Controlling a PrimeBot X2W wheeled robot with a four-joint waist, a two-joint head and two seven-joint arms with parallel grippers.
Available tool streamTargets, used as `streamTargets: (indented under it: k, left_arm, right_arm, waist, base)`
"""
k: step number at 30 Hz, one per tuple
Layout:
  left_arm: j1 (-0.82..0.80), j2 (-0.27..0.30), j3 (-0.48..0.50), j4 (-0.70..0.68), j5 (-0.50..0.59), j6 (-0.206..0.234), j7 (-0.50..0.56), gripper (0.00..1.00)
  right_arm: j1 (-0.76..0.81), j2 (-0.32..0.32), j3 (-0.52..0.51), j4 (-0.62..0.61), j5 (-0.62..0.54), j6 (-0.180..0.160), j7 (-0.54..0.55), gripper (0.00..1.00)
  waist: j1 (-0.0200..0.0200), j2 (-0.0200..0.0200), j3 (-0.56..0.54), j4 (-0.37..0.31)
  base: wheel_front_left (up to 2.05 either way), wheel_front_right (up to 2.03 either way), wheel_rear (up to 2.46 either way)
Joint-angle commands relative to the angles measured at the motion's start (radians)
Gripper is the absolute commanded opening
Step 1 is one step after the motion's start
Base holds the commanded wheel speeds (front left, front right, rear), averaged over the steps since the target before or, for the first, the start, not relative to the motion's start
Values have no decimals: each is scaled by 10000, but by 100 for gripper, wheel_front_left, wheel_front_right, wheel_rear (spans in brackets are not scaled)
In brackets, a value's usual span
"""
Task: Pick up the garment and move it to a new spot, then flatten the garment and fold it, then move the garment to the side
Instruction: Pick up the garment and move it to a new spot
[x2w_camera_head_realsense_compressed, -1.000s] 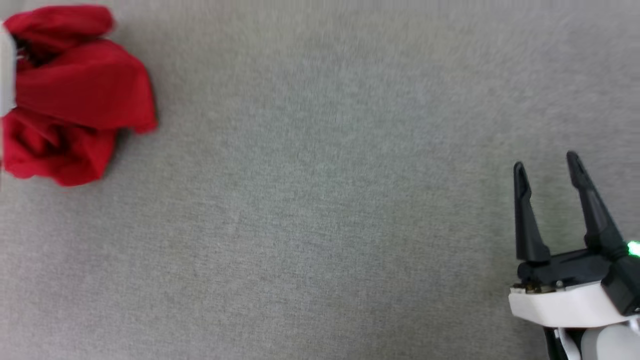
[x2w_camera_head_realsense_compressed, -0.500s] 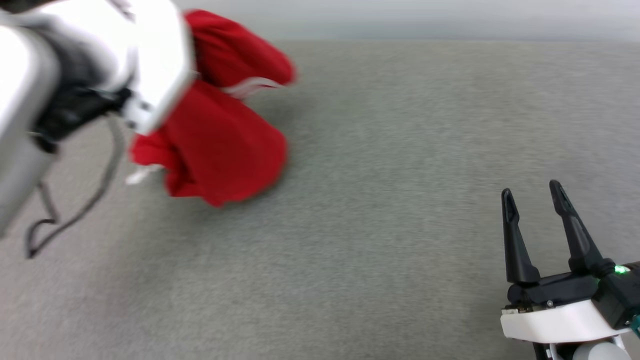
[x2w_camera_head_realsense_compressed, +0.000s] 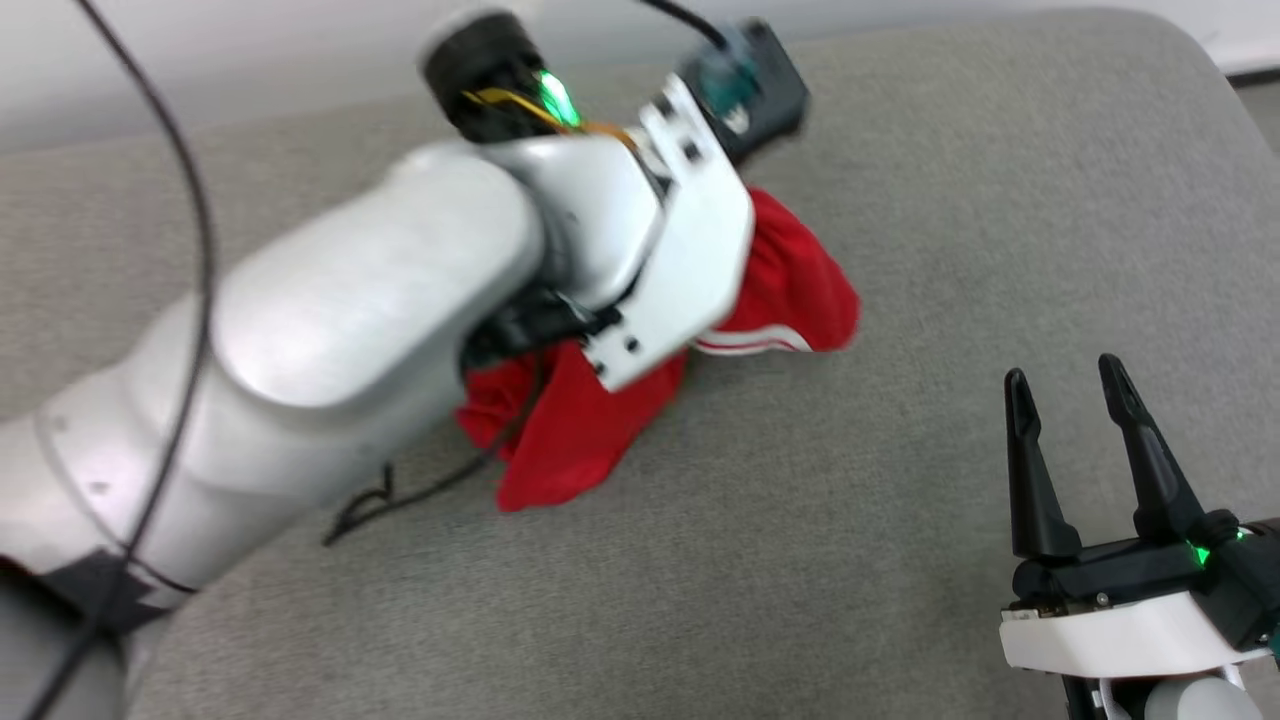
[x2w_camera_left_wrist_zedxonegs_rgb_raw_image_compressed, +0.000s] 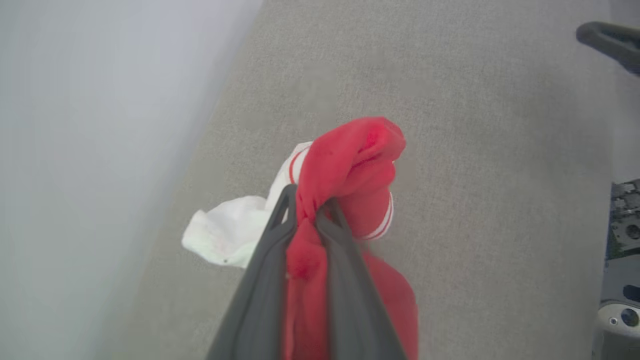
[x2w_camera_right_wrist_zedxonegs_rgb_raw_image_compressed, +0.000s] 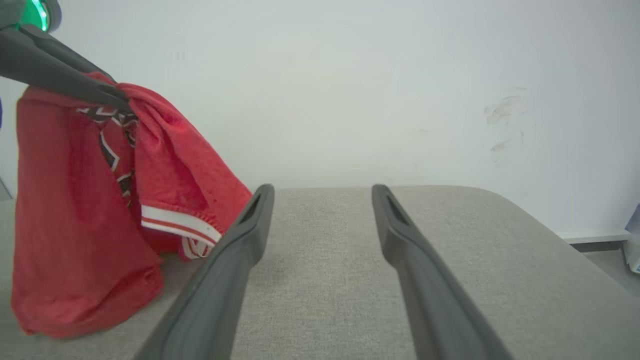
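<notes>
The garment (x2w_camera_head_realsense_compressed: 790, 290) is a bunched red jersey with a white, red-striped sleeve, hanging from my left gripper (x2w_camera_left_wrist_zedxonegs_rgb_raw_image_compressed: 307, 210). That gripper is shut on a fold of its red cloth. Seen from the head, my pale left arm (x2w_camera_head_realsense_compressed: 400, 330) covers the gripper and much of the garment. The garment's lower end (x2w_camera_head_realsense_compressed: 560, 460) hangs above the grey surface. From the right wrist, the garment (x2w_camera_right_wrist_zedxonegs_rgb_raw_image_compressed: 75, 225) hangs at the left, showing some black-and-white lettering, its bottom hanging above the surface. My right gripper (x2w_camera_head_realsense_compressed: 1063, 375) stands open and empty at the lower right, well apart from the cloth.
The grey upholstered surface (x2w_camera_head_realsense_compressed: 900, 500) has a rounded far right corner (x2w_camera_head_realsense_compressed: 1180, 40), with a white wall behind it. A black cable (x2w_camera_head_realsense_compressed: 380, 500) trails from the left arm onto the surface. Floor (x2w_camera_right_wrist_zedxonegs_rgb_raw_image_compressed: 610, 255) shows past the right edge.
The head camera has shifted. My left arm has carried the garment from the far left toward the middle of the surface. The right gripper stays open but has moved.
</notes>
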Motion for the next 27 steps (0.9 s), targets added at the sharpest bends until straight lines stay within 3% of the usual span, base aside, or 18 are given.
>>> streamTargets:
  k: [1,7,17,18,19,20,27]
  left_arm:
    - [229,-89,-181,148,-64,5,-128,0]
    - [1099,-877,-1122,833,-310,5,-638,0]
    - [3361,-1249,-1248,707,566,-1,-101,0]
    - [3353,-1259,-1244,747,634,-1,-290,4]
    - [3285,-1276,-1234,788,714,-1,-522,49]
    - [3185,-1300,-1231,818,805,-1,-827,100]
    - [2814,-1515,-934,1165,1200,12,-4093,100]
  right_arm:
    - [-116,29,11,-6,69,-7,-21,100]
    - [-365,27,-41,1,171,-7,-21,100]
    - [-404,26,-141,101,111,-7,-21,100]
    - [-394,24,-166,133,71,-7,-21,100]
    - [-371,24,-177,156,38,-7,-21,100]
    - [-336,24,-188,182,11,-7,-21,100]
    - [151,26,-376,318,-193,-7,-21,100]
  waist:
    - [2,0,439,-408]
    - [2,0,998,-745]
    - [2,0,1141,-615]
    - [2,0,1071,-555]
    - [2,0,981,-490]
    - [2,0,884,-432]
    - [2,0,-220,220]
  base:
    - [0,0,0]
    - [0,0,0]
    - [0,0,0]
    - [0,0,0]
    - [0,0,0]
    - [0,0,0]
    - [0,0,0]
